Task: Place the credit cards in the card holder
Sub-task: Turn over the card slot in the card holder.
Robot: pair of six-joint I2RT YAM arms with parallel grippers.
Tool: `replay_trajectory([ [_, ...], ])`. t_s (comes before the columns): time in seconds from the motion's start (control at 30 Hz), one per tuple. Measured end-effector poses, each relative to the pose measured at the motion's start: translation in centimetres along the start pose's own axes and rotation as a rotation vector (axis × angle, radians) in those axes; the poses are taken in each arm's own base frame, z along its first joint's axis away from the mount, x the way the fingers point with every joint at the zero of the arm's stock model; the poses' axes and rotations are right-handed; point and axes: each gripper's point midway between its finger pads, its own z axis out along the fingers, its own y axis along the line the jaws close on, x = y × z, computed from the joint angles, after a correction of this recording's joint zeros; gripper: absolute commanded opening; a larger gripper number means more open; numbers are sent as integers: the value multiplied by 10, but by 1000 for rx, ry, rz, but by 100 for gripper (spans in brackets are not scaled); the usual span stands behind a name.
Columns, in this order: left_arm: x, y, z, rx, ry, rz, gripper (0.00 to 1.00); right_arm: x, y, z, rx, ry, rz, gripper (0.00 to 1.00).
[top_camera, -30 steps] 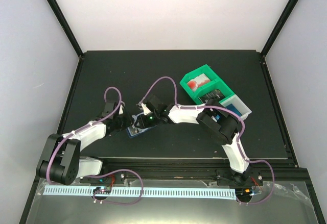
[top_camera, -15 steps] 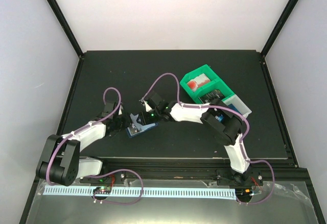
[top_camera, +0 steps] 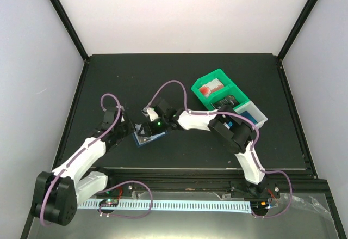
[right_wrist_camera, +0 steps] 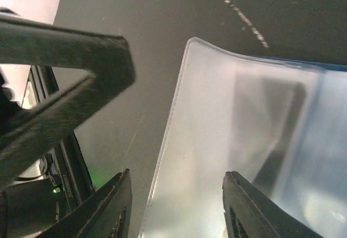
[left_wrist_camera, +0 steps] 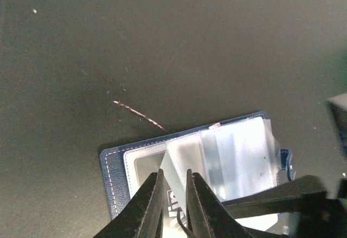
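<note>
The card holder (left_wrist_camera: 116,167) lies open on the black table, navy with clear sleeves (left_wrist_camera: 238,156) fanned to the right; from above it shows as a small blue patch (top_camera: 139,141). My left gripper (left_wrist_camera: 174,173) is over its left half, with the fingers close together. A clear sleeve (left_wrist_camera: 174,208), whitish with dark print showing through, sits slanted in the narrow gap between them. My right gripper (right_wrist_camera: 177,174) stands wide open over a clear sleeve (right_wrist_camera: 227,140) and holds nothing. From above, the two grippers, left (top_camera: 130,132) and right (top_camera: 148,130), meet at the holder.
Green compartment bins (top_camera: 217,89) and a white one (top_camera: 253,114) stand at the right rear, one with something red (top_camera: 206,90) inside. A dark finger of the other gripper crosses each wrist view (right_wrist_camera: 70,59) (left_wrist_camera: 271,194). The table's front rail (top_camera: 190,173) runs below.
My right gripper's jaws have spread wider and let the sleeve go. The left arm has swung out to the left, and its gripper has stayed at the holder's left side.
</note>
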Motion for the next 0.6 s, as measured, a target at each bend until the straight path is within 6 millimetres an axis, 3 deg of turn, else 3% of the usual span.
replay_trajectory([
  [0.2, -6, 0, -13, -2, -40, 0, 16, 7, 1, 21, -49, 45, -12, 52],
  [0.6, 8, 0, -5, 5, 35, -1, 19, 4, 0, 18, -24, 16, 10, 50],
])
